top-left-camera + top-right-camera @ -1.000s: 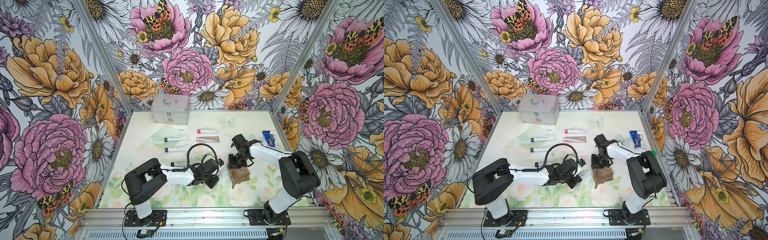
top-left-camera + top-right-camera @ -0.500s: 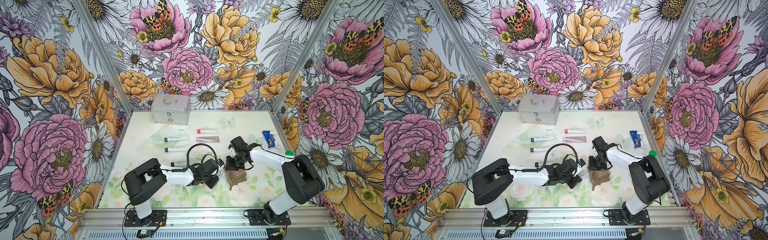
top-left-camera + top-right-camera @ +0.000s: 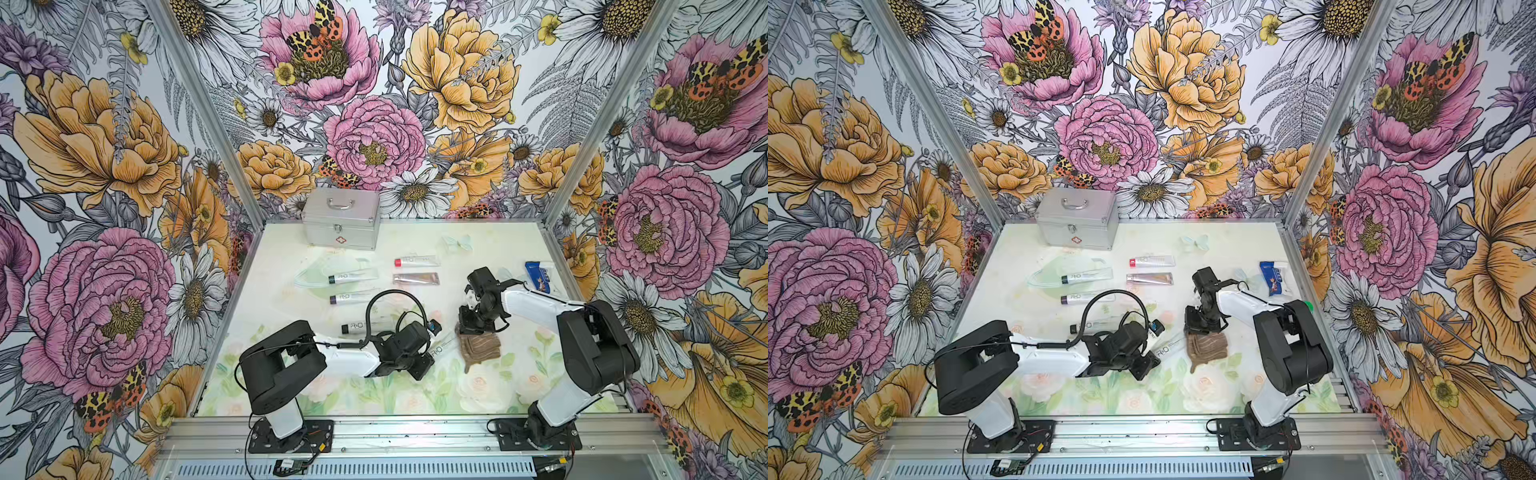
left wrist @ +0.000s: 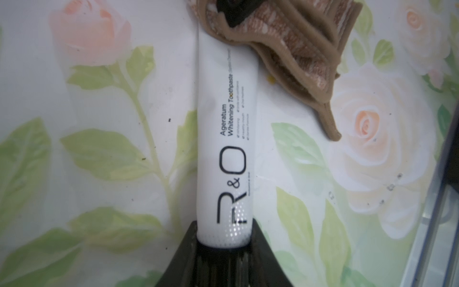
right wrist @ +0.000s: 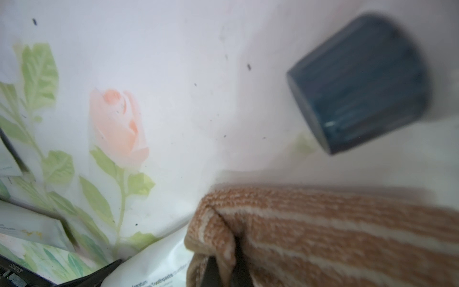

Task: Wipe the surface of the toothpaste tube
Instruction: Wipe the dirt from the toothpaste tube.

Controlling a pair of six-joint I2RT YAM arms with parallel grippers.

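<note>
Cloth [image 4: 298, 49] overlaps tube [image 4: 223, 124] end; lettered span lies bare.

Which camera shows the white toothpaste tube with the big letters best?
The left wrist view: the white plastic toothpaste tube is close and sharp, lettering readable. Both top views show a small sliver; the right wrist view, a blurred end.

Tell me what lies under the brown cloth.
One end of the white toothpaste tube goes under the brown cloth; that end's tip is covered and cannot be seen.
</note>
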